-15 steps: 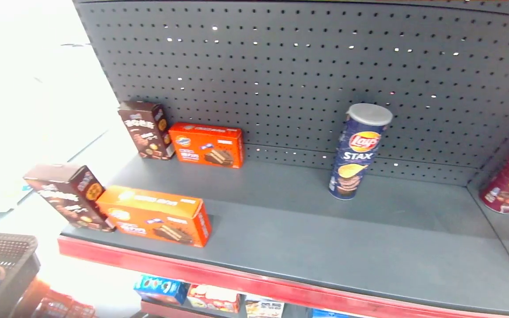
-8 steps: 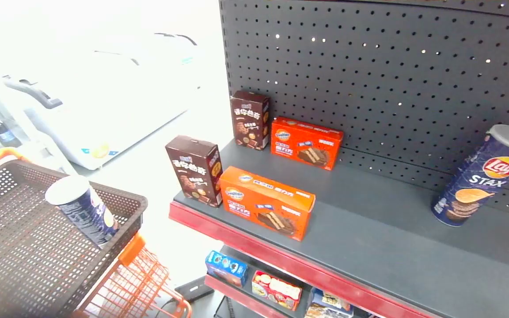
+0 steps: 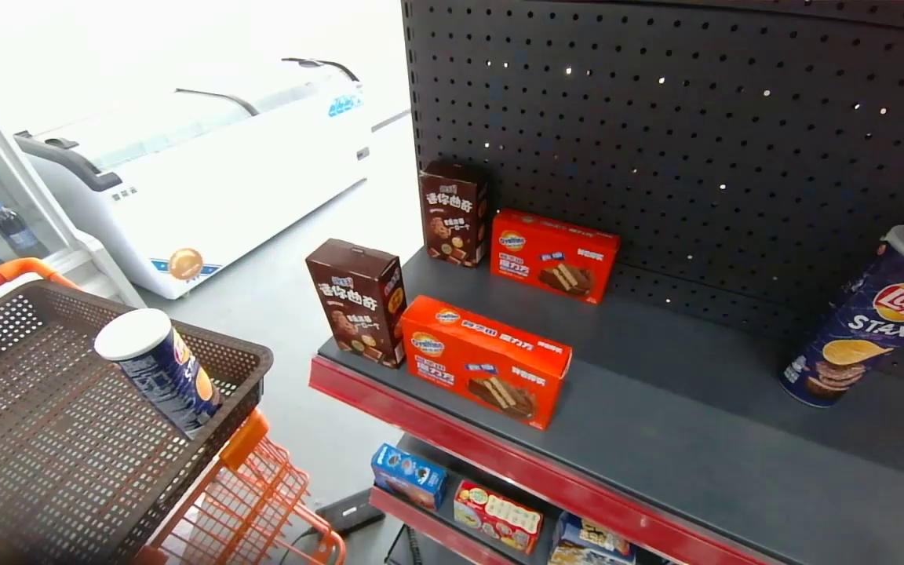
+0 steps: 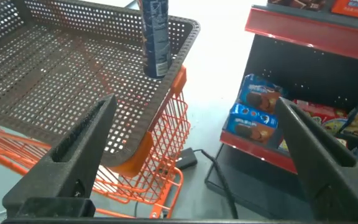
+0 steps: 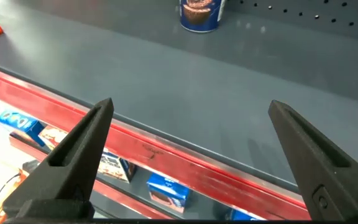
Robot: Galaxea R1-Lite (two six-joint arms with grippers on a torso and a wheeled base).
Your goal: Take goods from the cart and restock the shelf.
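step in hand, by my reading: fetching. chip can (image 3: 158, 369) stood upright inside the cart basket (image 3: 260, 361), at its corner nearest the shelf (image 3: 656, 439). my left gripper (image 4: 194, 106) and right gripper (image 5: 191, 106) both gaped empty. next: left over the basket rim, jaws spanning the can.

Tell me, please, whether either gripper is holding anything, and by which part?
Nothing is held. The left gripper is open near the cart basket, the right gripper open before the shelf; the chip can stands free in the basket.
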